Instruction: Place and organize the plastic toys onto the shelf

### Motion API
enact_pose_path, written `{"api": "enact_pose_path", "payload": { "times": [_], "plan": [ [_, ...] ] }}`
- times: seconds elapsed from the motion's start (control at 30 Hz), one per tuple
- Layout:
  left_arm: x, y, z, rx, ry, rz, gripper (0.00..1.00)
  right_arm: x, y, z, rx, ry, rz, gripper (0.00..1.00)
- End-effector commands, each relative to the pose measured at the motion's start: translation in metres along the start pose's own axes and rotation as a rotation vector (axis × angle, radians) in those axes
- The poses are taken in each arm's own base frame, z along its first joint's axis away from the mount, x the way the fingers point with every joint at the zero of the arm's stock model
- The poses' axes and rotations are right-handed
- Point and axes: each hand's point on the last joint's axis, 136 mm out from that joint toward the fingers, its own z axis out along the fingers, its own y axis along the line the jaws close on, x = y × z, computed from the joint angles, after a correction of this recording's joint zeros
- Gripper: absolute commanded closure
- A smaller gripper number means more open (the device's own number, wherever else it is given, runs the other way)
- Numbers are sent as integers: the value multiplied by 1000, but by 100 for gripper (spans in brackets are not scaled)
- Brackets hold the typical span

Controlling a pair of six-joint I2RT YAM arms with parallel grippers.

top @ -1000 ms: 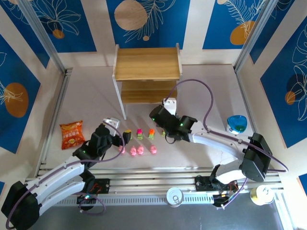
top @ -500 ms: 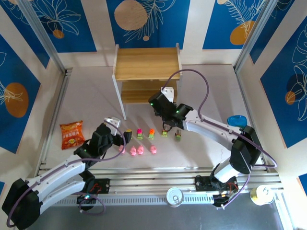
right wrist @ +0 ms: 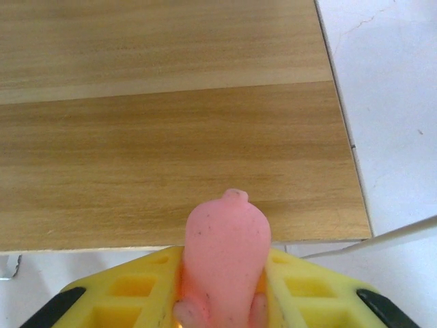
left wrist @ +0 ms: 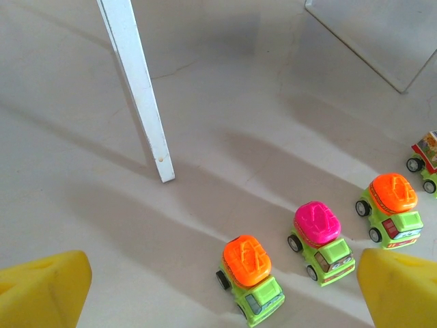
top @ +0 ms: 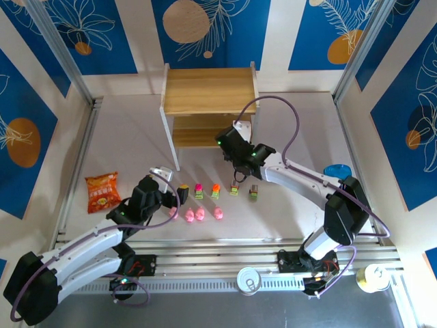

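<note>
right gripper [right wrist: 227,294] is clamped on a pink figure [right wrist: 229,232], held nose-up right at the front edge of the shelf [right wrist: 171,157]. board lies straight ahead of it, so i'd guess it goes forward. left gripper [left wrist: 218,307] gapes open over the green cars [left wrist: 321,236].
</note>
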Motion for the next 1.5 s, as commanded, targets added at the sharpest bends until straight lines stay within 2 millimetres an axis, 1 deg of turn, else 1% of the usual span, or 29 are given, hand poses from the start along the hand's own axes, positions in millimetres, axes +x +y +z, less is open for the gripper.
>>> {"api": "enact_pose_path", "payload": {
  "times": [0.0,0.33,0.5,0.63,0.93,1.07,1.3,1.47],
  "plan": [
    [-20,-7,-3,26,-48,7,0,-18,2,1,3,-45,13,70],
    [-20,-6,-3,18,-49,8,0,-26,3,13,35,-83,13,70],
    [-21,-6,-4,16,-57,6,0,-29,1,17,51,-103,25,70],
    [-21,-6,-3,17,-53,7,0,-32,3,19,44,-114,30,70],
    [-21,-6,-3,17,-50,8,0,-33,-10,27,96,-102,52,70],
    [-23,-2,-4,-5,-54,19,0,-31,-12,31,109,-91,55,69],
    [-21,-3,-3,1,-50,19,0,-31,-11,36,105,-79,52,63],
    [-21,-4,-2,6,-47,18,0,-31,-11,35,102,-80,57,59]
  ]
}}
